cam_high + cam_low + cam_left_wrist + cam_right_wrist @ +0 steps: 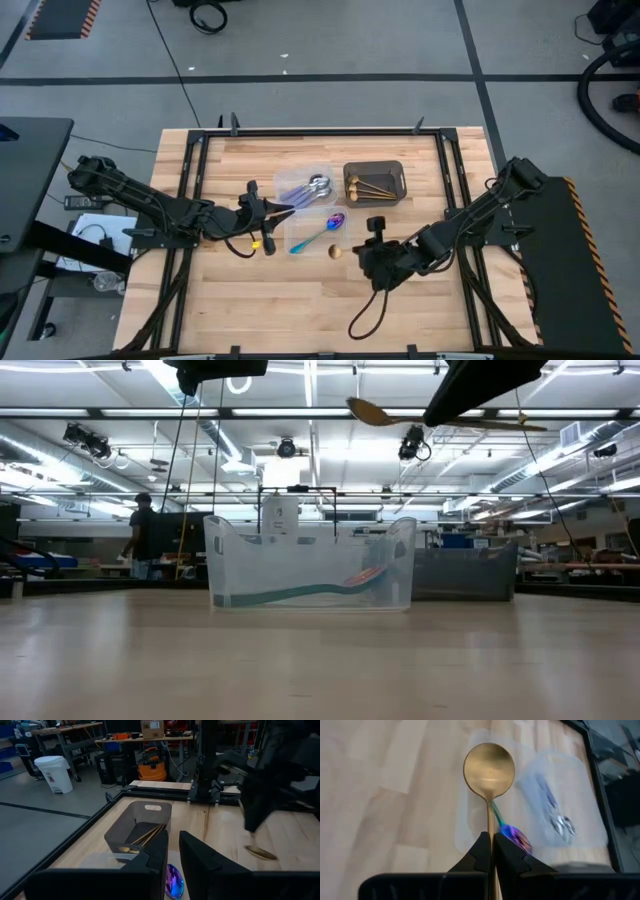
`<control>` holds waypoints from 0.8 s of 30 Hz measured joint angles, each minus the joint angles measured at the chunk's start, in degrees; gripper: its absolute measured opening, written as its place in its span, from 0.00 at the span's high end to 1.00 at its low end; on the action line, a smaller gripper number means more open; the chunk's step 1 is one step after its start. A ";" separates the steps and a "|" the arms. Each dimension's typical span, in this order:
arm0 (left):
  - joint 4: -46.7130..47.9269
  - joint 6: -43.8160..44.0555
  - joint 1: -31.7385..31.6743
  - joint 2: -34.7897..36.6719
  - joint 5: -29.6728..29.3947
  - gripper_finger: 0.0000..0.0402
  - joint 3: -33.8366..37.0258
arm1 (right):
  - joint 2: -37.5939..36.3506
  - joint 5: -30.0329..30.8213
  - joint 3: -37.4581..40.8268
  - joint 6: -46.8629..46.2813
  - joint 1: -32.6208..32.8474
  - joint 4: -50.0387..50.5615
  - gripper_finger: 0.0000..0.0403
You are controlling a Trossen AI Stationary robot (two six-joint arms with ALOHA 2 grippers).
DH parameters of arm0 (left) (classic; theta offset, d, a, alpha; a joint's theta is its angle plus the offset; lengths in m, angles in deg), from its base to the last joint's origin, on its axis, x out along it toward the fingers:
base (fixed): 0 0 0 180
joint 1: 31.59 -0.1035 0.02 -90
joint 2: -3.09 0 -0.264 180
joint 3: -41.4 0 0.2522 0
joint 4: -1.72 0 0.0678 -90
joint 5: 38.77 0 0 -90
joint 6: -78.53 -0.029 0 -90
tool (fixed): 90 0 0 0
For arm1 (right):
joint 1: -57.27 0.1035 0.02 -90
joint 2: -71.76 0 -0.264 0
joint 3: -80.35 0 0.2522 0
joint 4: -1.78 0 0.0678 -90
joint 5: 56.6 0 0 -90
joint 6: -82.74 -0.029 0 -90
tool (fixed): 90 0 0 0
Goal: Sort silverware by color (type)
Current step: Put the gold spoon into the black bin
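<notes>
Carrying a gold spoon point(489, 769) clenched by its handle above the table point(260, 300), the right gripper point(490, 847) next needs to reach the dark tub point(374, 184) holding other gold pieces; left gripper point(172, 851) waits slightly parted, empty

**No readable text anywhere**

Honestly nothing is showing up legibly here: no labels, brands, numbers or signs on the table, tubs, silverware or arms. Stuff in the room behind is looking too blurry to read.
</notes>
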 joint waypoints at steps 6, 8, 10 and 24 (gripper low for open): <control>0.19 0.16 -0.01 0.00 0.01 0.86 0.00 | -0.94 2.73 0.00 -2.32 -2.17 6.72 0.95; 0.37 0.27 0.00 0.00 0.02 0.86 0.00 | -0.94 3.76 0.00 -2.69 -2.95 8.90 0.95; 0.37 0.35 0.00 0.00 0.00 0.86 0.00 | -0.94 3.89 0.01 -2.78 -3.83 10.23 0.95; 0.64 0.42 0.00 0.00 0.00 0.86 0.00 | -1.13 15.32 5.01 -5.57 -9.85 16.10 0.95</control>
